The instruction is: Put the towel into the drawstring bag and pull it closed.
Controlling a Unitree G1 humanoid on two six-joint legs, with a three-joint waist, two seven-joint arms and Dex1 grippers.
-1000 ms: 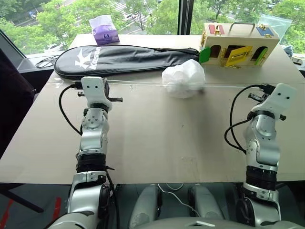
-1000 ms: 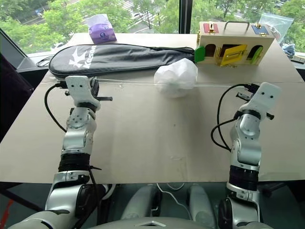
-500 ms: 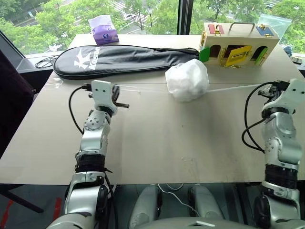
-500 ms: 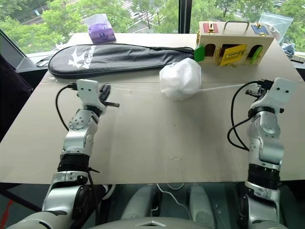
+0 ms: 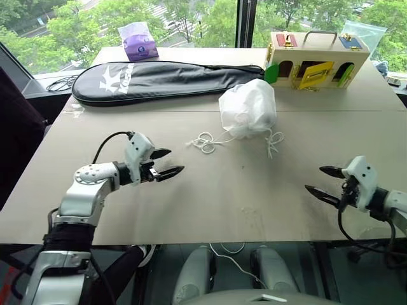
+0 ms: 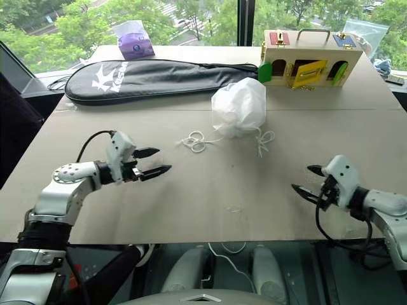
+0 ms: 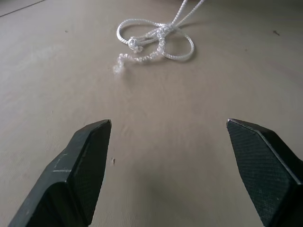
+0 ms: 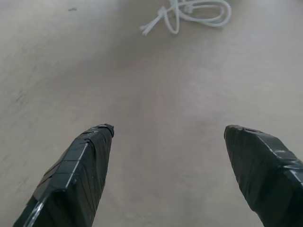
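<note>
We're looking at a big tan counter (image 5: 210, 190) pushed up against a window (image 5: 184, 19) with a dark mullion (image 5: 245, 22), bright daylight and green trees (image 5: 82, 22) outside, dark floor (image 5: 13, 279) below its near edge.

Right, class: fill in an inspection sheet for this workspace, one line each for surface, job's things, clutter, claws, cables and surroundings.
Surface: tan table, bare near the robot.
Job's things: drawstring bag bunched shut, cords slack on the table either side; towel not visible.
Clutter: black racket cover, wooden latch box, purple-printed packet.
Claws: left claw and right claw open, holding nothing.
Cables: black cable at the far left edge.
Surroundings: window, trees outside.
</note>
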